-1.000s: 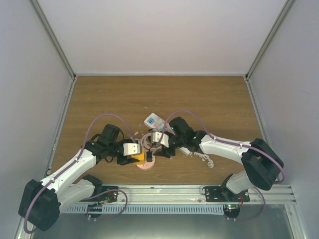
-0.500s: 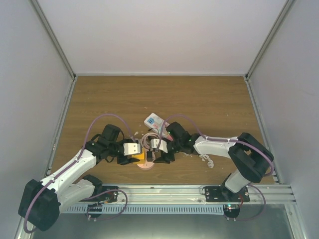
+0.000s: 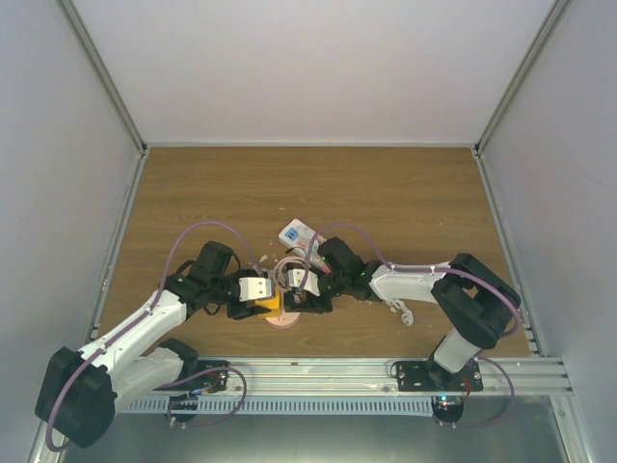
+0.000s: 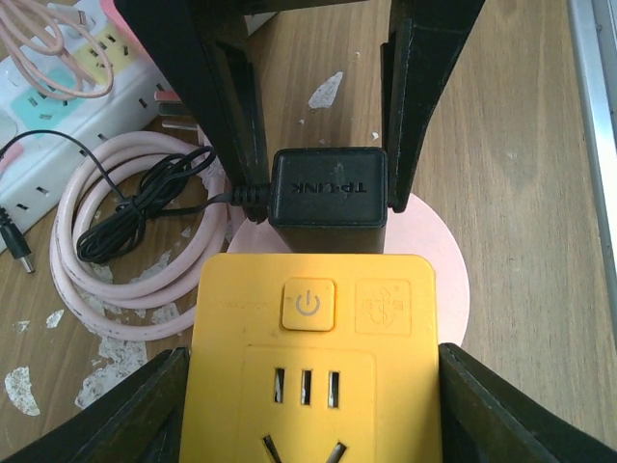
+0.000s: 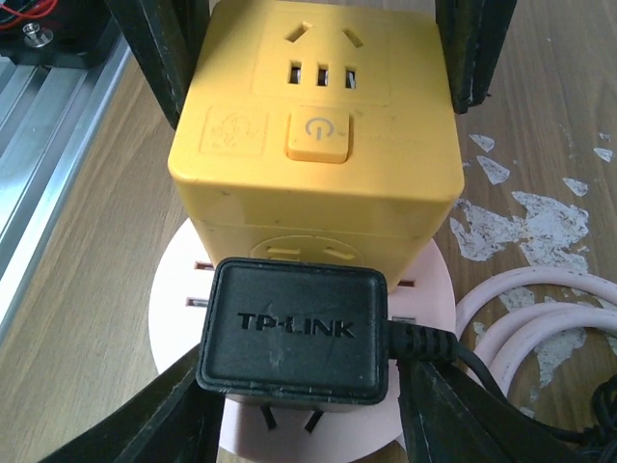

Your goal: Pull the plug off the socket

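Plug (image 5: 294, 333) sits pinched at its edges by right hand (image 5: 307, 371), left hand (image 4: 310, 352) clamping socket (image 5: 318, 125).

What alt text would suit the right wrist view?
A black plug sits in the side of a yellow socket cube on a pink round base. The right gripper clamps the plug; the left gripper clamps the cube.

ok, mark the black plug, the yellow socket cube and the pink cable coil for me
black plug (image 5: 294, 333), right wrist view, printed top face.
yellow socket cube (image 4: 307, 304), left wrist view, power button.
pink cable coil (image 4: 145, 309), left wrist view, lower arc.
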